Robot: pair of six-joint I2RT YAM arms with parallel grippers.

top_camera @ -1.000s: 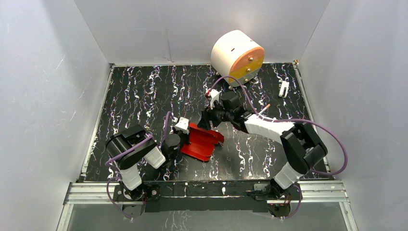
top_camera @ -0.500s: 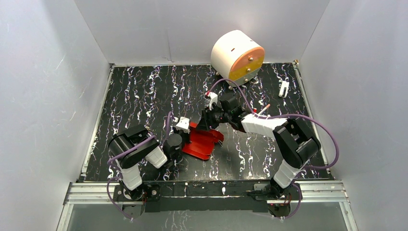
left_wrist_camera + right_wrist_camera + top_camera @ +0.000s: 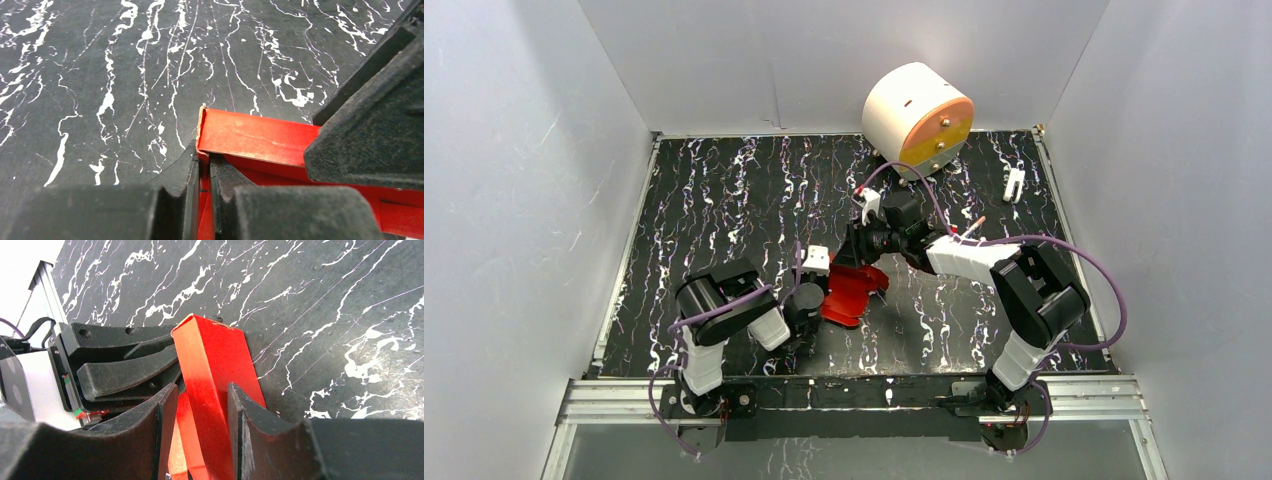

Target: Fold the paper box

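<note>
Because the left gripper was pressed together on a thin edge of the paper box, pinching the red card at one corner, it served as the anchor. The step looked to be raising and creasing a side wall. The right gripper stood half apart, straddling an upright red flap; whether its fingers actually squeezed the card could not be told. To fold well, I judged, the right jaws should bite squarely along the crease rather than across the panel. They should also turn the flap without dragging the sheet out of the left pinch. Thin card would likely buckle if pressed off the score line. The box lay near the middle of the black marbled table, between the two arms and well apart from the white-and-orange drum at the back.
</note>
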